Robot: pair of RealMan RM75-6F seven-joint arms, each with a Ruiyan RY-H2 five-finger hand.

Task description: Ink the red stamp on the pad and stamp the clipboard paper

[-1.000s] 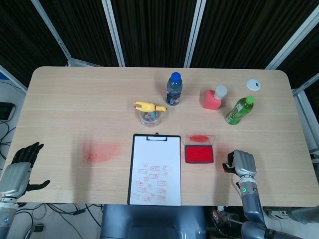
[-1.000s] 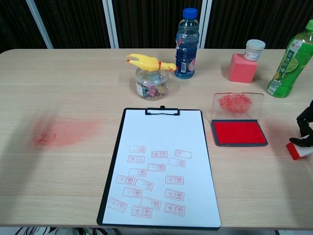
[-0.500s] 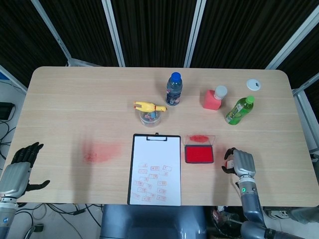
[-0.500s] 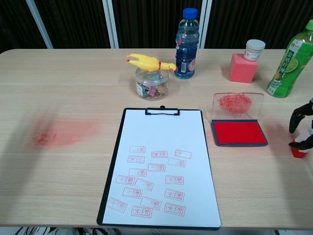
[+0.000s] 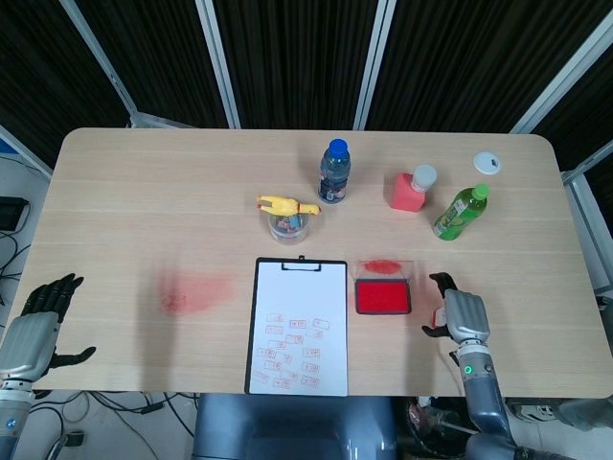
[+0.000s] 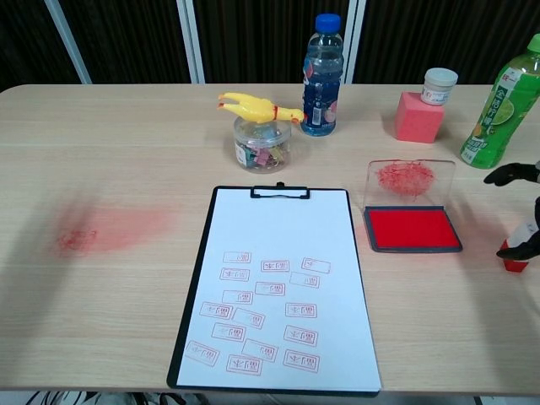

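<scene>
The red stamp [image 6: 516, 257] stands on the table [image 6: 126, 152] at the far right edge of the chest view, to the right of the ink pad [image 6: 413, 228] and apart from it. Its long axis is close to upright, a little tilted: the red base is down on the wood and the pale handle points up. The right hand [image 6: 519, 211] is around it. One dark finger reaches out above it, another curls at the handle, but the frame cuts the hand, so I cannot tell if it really holds the stamp. In the head view the right hand [image 5: 458, 313] sits just right of the ink pad [image 5: 383, 296], and the stamp shows partly between its thumb and fingers.

The pad is open, its clear lid standing up behind with red smears on it. To its left lies one clipboard [image 6: 278, 287], long axis running away from the robot, clip at the far end. Its paper [image 6: 283, 253] carries many small red stamp marks on the near half.

The left hand [image 5: 36, 321] is over the table's near left corner, fingers spread, holding nothing.

Behind the clipboard is one clear jar [image 6: 262, 143] with a yellow rubber chicken [image 6: 253, 107] lying on top. There are two bottles: one blue-capped [image 6: 321, 76], one green [image 6: 502, 105]. One pink block [image 6: 419, 116] carries a small white-lidded jar [image 6: 440, 85]. One white lid [image 5: 488, 162] lies near the far right corner. One red ink stain [image 6: 101, 229] marks the table at left.
</scene>
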